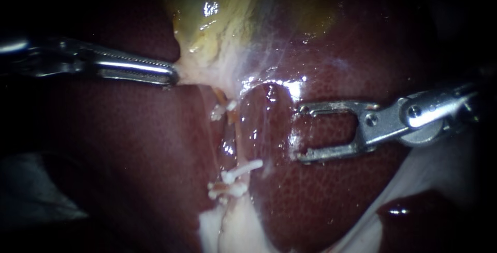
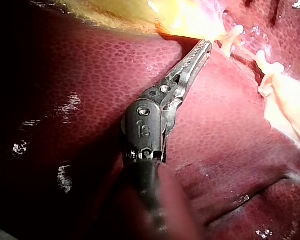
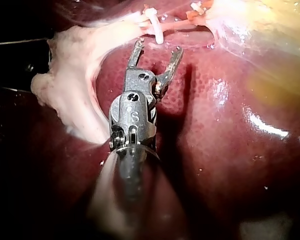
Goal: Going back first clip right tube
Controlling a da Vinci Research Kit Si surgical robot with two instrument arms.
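Observation:
My left instrument point(image 1: 173, 75) comes in from the left, its jaws shut on the pale lower edge of the yellow gallbladder point(image 1: 217, 20); the left wrist view shows its jaw tips point(image 2: 207, 45) pinching that tissue. A thin tube point(image 1: 231, 139) runs down from there over the liver point(image 1: 321, 196). It carries a white clip point(image 1: 223, 109) near the top and more white clips point(image 1: 234, 178) lower down. My right instrument point(image 1: 300, 132) lies to the right of the tube, jaws open and empty. In the right wrist view its jaws point(image 3: 158, 47) stand just short of a white clip point(image 3: 155, 27).
Dark red liver point(image 2: 90, 90) surrounds both instruments. Pale fatty tissue point(image 1: 233, 227) hangs below the lower clips and shows beside my right instrument point(image 3: 75, 85). A glistening membrane point(image 1: 269, 85) spans between the gallbladder and the liver.

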